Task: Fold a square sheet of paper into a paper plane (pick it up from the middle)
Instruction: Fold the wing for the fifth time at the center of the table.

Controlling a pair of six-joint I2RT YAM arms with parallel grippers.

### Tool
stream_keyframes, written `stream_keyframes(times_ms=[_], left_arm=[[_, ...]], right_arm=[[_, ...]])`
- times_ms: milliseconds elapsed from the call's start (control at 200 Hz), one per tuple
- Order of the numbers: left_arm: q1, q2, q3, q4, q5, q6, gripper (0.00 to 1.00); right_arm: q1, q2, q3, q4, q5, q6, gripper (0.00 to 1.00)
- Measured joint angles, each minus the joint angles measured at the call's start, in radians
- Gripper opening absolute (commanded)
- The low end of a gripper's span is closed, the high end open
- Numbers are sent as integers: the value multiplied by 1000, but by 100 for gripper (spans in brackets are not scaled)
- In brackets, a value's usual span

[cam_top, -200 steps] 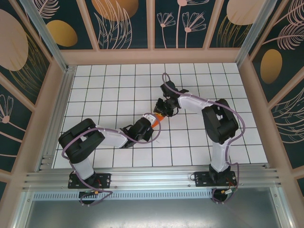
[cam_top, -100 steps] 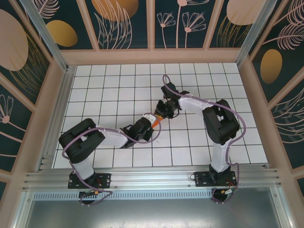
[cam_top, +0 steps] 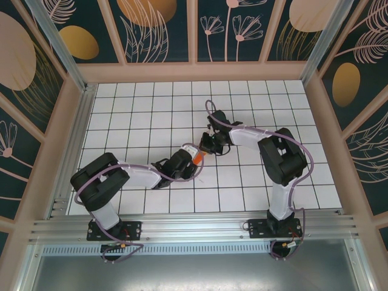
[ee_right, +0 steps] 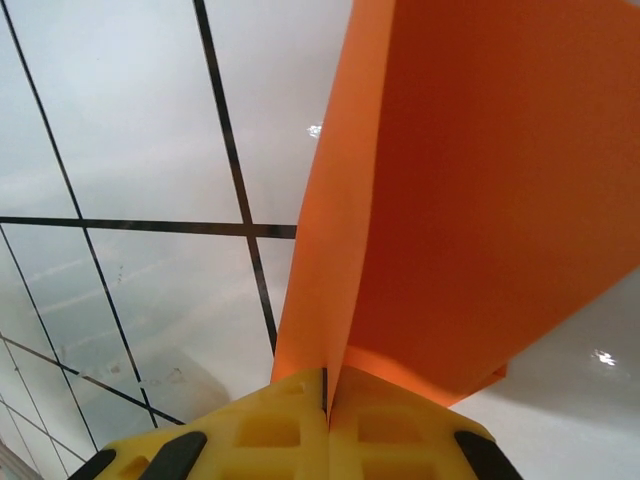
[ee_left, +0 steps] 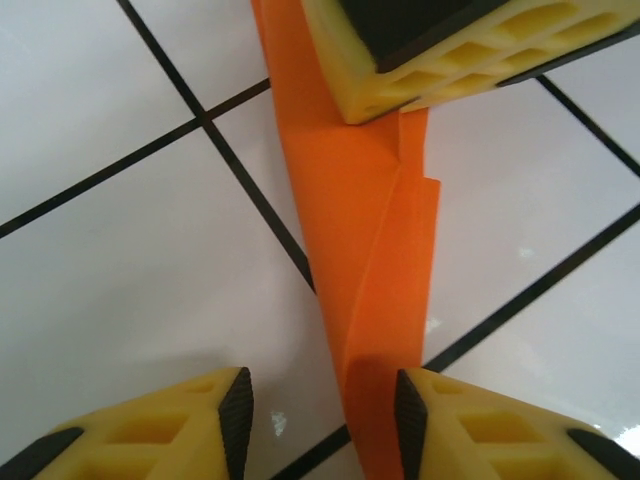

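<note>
1. The paper plane (cam_top: 197,155) sits near the middle of the white grid-tiled table (cam_top: 139,109), bridging the two grippers where the arms meet.
2. The right gripper (ee_right: 326,405) is clenched on the paper plane. Its yellow fingers (ee_right: 400,430) press together with the orange paper caught in the seam between them.
3. In the right wrist view, a folded edge rises from that seam on the left. A broad flat face spreads to the upper right, and its lower edge slants away above the tiles.
4. The left gripper (ee_left: 320,425) is released, with its two yellow fingers standing apart. The plane's narrow end lies between them, touching the inner pad of the right-hand finger and apart from the other.
5. In the left wrist view, a lengthwise crease runs down the strip. A stepped, layered edge shows on its right side just below the right gripper's fingers (ee_left: 440,60), and its left edge crosses a black grid line.
6. Bare tiles lie on every side of the meeting point, with several rows toward the far wall (cam_top: 194,71) and toward both side walls. The arms' elbows occupy the nearer rows, ahead of the aluminium rail (cam_top: 194,227).
</note>
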Motion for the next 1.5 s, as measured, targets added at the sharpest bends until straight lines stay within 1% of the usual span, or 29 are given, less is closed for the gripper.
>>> stream_keyframes(times_ms=[155, 265, 395, 510, 595, 781, 956, 1116, 1311, 1496], left_arm=[[0, -66, -10, -10, 72, -40, 57], [4, -122, -28, -10, 116, -77, 58], [35, -182, -55, 2, 169, -146, 50], [100, -195, -79, 42, 227, -241, 41], [141, -194, -93, 62, 266, -297, 37], [182, -126, -96, 170, 376, -438, 30], [198, -40, -94, 264, 453, -535, 27], [199, -1, -76, 288, 478, -570, 27], [199, 24, -48, 327, 480, -581, 27], [199, 71, -33, 340, 505, -586, 26]], right_arm=[[-7, -10, -22, 47, -22, -58, 5], [-11, -11, -37, 72, -35, -103, 6], [-11, -11, -50, 101, -54, -155, 6], [-13, -11, -63, 121, -72, -198, 6], [-26, -11, -71, 132, -89, -223, 6], [-67, -11, -105, 171, -128, -272, 7], [-72, -7, -115, 196, -158, -299, 7], [-76, -2, -115, 200, -173, -316, 7], [-89, 10, -115, 201, -177, -325, 7], [-92, 10, -114, 201, -177, -335, 7]])
